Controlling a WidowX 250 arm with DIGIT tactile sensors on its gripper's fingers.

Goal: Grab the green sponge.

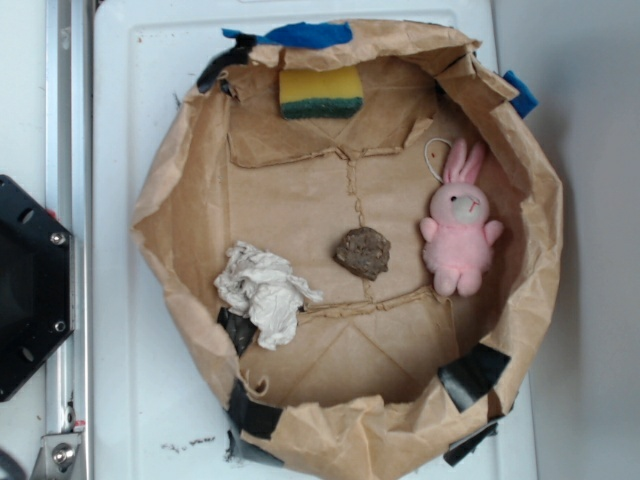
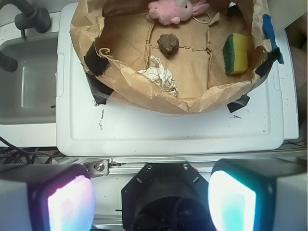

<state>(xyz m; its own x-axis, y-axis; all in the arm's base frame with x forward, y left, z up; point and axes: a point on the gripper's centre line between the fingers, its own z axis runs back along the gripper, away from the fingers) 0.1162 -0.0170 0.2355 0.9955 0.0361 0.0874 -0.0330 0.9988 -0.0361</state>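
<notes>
Wrist view only — gripper (image 2: pixel 151 197) spread, empty; green sponge (image 1: pixel 320 93) against bag wall (image 1: pixel 180 180).

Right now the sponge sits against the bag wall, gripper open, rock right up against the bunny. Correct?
Not quite. The rock lies apart from the pink bunny, bare paper between them, per the exterior view. The green sponge does sit at the bag wall, gripper open.

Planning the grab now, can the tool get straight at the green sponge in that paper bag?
Probably yes. The green sponge lies uncovered against the paper bag's wall, apart from the other items. The tool looks open; the wall may crowd one finger.
</notes>
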